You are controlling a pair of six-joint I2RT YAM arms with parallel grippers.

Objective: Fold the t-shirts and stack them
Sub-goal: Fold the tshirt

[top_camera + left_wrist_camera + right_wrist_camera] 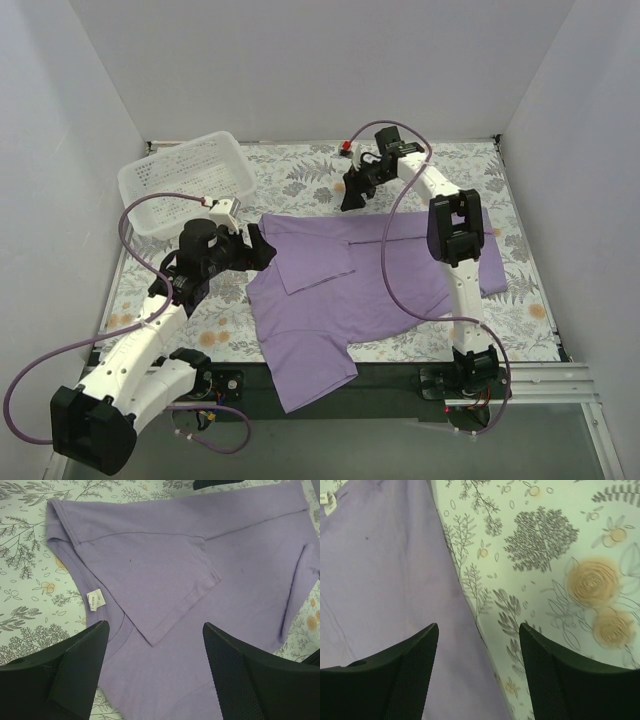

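A purple t-shirt [340, 290] lies spread on the floral table, one sleeve folded in over its body [165, 575]. A white label [95, 599] shows at its collar. My left gripper [262, 246] hovers open over the shirt's left edge near the collar [155, 630], holding nothing. My right gripper [349, 195] is open above the shirt's far edge, its jaws straddling the hem line [479, 630], holding nothing.
A white plastic basket [186, 180] stands at the back left. The floral tablecloth [300, 175] covers the table. White walls close in on three sides. A purple cable [400, 250] hangs from the right arm across the shirt.
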